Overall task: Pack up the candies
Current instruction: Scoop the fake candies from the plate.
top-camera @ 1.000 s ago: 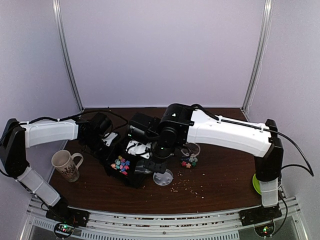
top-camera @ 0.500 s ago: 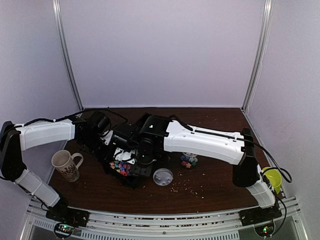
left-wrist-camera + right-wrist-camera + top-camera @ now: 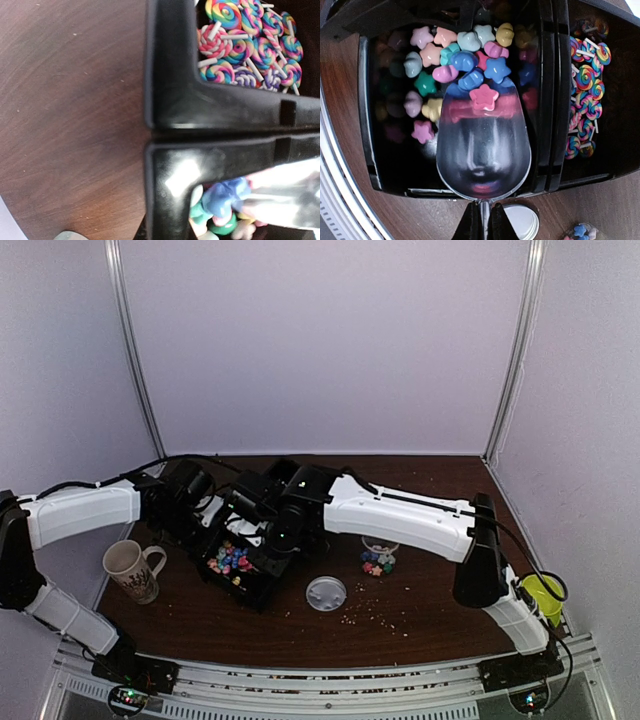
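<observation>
Near the table (image 3: 450, 580) front edge: round lid (image 3: 326, 593), with room around it.
Box (image 3: 367, 125): candies (image 3: 465, 60) inside; lollipops (image 3: 585, 100) next door.
Right end effector (image 3: 481, 218): pinching scoop (image 3: 482, 150) over candies.
Left end effector (image 3: 205, 528): closed, at box's side.

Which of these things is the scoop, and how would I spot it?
Find the black box near the middle of the table, lollipops on one side, star candies on the other. The scoop hangs over the star side, its handle clamped in the right gripper. It is the only shiny metal thing there, with a pink star at its lip.
</observation>
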`<state>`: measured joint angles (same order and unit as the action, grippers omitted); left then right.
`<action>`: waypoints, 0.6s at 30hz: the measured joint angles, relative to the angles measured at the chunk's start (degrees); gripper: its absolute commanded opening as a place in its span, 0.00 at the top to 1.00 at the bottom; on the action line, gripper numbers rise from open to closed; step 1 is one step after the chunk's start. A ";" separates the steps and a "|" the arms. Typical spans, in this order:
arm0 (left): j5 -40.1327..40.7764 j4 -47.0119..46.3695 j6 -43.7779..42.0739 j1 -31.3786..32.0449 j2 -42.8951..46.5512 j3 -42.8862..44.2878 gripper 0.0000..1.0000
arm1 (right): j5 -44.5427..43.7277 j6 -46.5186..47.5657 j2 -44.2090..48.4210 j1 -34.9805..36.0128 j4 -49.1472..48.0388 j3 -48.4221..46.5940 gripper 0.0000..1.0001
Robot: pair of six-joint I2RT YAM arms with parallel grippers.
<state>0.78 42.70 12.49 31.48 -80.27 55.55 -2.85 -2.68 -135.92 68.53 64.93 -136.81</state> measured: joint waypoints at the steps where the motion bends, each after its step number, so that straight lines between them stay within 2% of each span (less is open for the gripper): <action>1: 0.39 -0.26 0.04 -0.07 0.17 -0.07 1.00 | 0.59 -0.90 0.07 -0.26 -1.51 0.61 1.00; 11: -0.02 -0.48 0.13 -0.52 2.38 -2.51 1.00 | 6.19 -2.99 0.20 -1.05 -11.58 5.18 1.00; 18: 1.66 -0.39 -0.02 -1.29 3.23 -3.89 1.00 | 6.05 -2.25 2.62 -0.70 -23.47 15.26 1.00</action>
<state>2.44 42.30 12.47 30.20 -77.03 51.66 3.20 -4.93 -133.29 67.83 41.45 -121.56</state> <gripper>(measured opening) 0.067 0.078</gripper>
